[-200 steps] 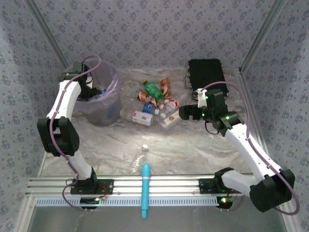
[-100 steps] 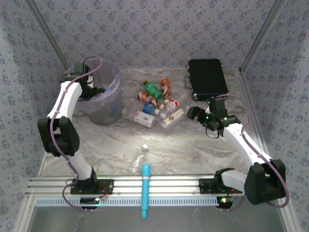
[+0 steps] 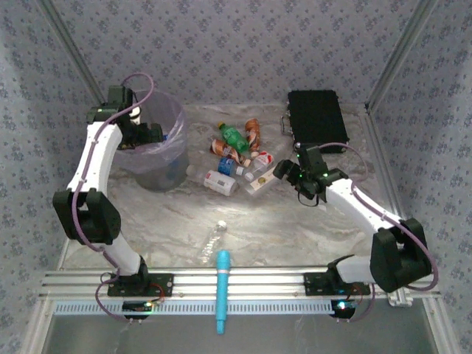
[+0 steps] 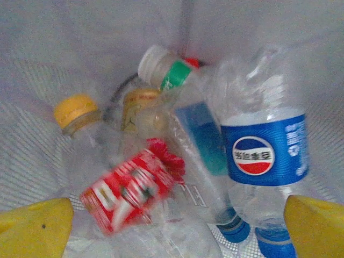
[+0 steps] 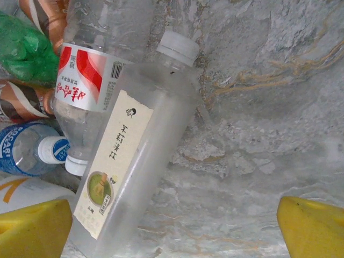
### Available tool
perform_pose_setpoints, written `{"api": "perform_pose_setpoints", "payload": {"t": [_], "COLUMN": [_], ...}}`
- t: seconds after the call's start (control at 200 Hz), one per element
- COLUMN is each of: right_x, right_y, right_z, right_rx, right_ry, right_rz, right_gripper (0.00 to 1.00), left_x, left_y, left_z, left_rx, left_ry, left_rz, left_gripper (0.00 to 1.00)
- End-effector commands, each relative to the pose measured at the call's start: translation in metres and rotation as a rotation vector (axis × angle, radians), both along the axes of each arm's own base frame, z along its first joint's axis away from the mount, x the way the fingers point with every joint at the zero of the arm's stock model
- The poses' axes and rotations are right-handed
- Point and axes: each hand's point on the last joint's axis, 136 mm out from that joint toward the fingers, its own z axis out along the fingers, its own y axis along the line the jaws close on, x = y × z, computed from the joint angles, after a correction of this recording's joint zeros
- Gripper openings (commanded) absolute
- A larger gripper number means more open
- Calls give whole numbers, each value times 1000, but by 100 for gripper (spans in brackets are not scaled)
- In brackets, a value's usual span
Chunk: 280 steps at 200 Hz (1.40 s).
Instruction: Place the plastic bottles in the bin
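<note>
Jaws wide and empty, the right gripper (image 5: 172, 228) is hovering over the frosted bottle (image 5: 134, 161), which is lying diagonally, off-centre between its fingers (image 5: 32, 228), cap pointing away

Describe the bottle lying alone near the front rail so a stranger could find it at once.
Start at the marble-patterned table and go to its near edge, where a light-blue tool crosses the rail. Just beyond the tool's far tip lies the clear bottle. Unlike the pile of colourful bottles mid-table, it lies alone and looks wholly transparent.
</note>
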Motion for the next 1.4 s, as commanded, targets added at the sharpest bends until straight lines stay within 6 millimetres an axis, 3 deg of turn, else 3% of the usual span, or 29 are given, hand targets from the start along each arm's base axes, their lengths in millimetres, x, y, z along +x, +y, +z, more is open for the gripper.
{"api": "perform_pose_setpoints", "payload": {"t": [0.0, 0.31, 0.785, 0.964, 1.104, 1.224, 1.394], "right_x": [13, 37, 68, 70, 73, 75, 71], "right_y": [-1, 9, 23, 23, 22, 24, 20], "right_z": [1, -25, -57, -67, -71, -72, -61], "right_rx": [2, 18, 2, -5, -13, -2, -8], "right_ry": [10, 73, 115, 124, 116, 115, 90], "right_rz": [-123, -227, -247, -256, -261, -261, -256], "right_gripper": [100, 97, 91, 86, 80, 76, 69], "left_x": [-7, -30, -69, -96, -118, -131, -136], "left_y": [0, -7, -41, -79, -122, -156, -179], "left_z": [43, 100, 131, 141, 145, 134, 118], "left_rx": [20, 88, 60, -25, -273, -437, -470], "left_ry": [-101, -261, -363, -407, -428, -390, -342], "left_rz": [1, -32, -134, -231, -342, -432, -497], "left_gripper": [100, 100, 100, 100, 99, 99, 99]}}
